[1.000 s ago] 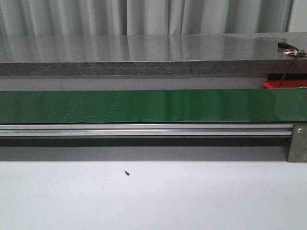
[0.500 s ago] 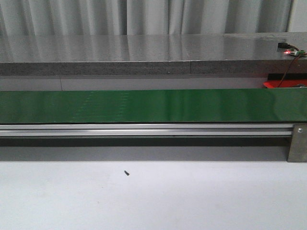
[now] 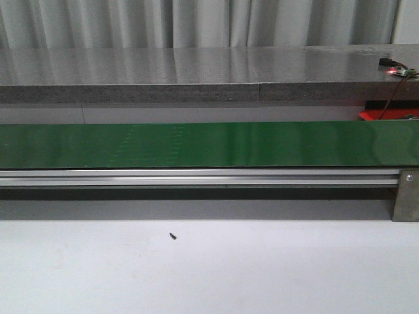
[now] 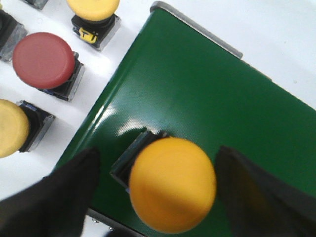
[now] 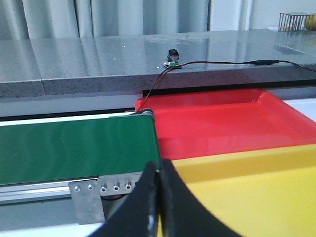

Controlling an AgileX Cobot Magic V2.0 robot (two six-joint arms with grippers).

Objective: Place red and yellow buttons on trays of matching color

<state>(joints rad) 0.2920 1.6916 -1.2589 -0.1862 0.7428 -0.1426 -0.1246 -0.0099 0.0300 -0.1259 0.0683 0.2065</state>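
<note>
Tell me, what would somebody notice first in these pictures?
Probably the big yellow button sitting on the green belt, right between the open left gripper's black fingers. Next, the bright red tray and yellow tray side by side at the belt's end, beyond the shut right gripper.

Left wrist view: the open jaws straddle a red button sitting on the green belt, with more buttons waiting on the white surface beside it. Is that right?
Not quite. The button between the open jaws of the left gripper is yellow, not red, as the left wrist view shows. It does sit on the green belt, and more buttons wait on the white surface beside it, including a red button.
</note>
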